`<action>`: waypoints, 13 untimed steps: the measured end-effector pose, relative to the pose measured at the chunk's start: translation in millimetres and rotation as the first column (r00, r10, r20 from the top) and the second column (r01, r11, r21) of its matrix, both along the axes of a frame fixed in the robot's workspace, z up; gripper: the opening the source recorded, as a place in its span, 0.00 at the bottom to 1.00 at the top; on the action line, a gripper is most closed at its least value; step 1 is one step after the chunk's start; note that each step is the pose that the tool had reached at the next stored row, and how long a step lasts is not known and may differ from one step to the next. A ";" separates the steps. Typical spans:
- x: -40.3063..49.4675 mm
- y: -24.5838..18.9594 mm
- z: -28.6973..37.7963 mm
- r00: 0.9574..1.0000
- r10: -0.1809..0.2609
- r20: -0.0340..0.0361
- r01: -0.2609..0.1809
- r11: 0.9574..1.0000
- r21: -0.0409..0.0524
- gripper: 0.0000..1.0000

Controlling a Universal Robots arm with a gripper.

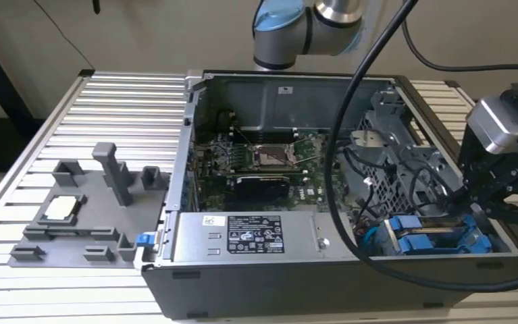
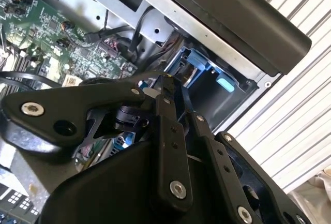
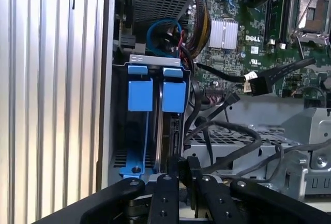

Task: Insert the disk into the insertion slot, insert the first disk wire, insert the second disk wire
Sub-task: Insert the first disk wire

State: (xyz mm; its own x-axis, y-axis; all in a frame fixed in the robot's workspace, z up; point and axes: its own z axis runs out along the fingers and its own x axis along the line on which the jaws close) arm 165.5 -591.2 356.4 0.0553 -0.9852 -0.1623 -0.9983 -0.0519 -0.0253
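Note:
The disk (image 3: 172, 95), in its blue carrier, sits inside the insertion slot (image 3: 155, 59), a grey cage in the open computer case, beside another blue-tabbed carrier (image 3: 139, 94). My gripper (image 3: 183, 171) is at the disk's end opposite the blue tabs, its fingers close together around a black wire plug. That wire (image 3: 222, 127) curves away beside the cage. In the exterior view the gripper (image 1: 485, 202) hangs over the blue carriers (image 1: 423, 237) at the case's near corner on that view's right. In the second wrist view the gripper (image 2: 160, 87) points down toward a blue tab (image 2: 195, 61).
A second black wire with a labelled plug (image 3: 256, 81) lies loose over the motherboard (image 3: 248, 32). A perforated metal bracket (image 3: 258, 136) and cable bundles crowd the cage's side. A grey fixture (image 1: 88, 202) stands on the ribbed table on the exterior view's left.

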 end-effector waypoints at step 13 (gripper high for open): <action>0.1 -0.5 -7.7 1.000 -0.022 -0.003 0.022 1.000 0.000 0.19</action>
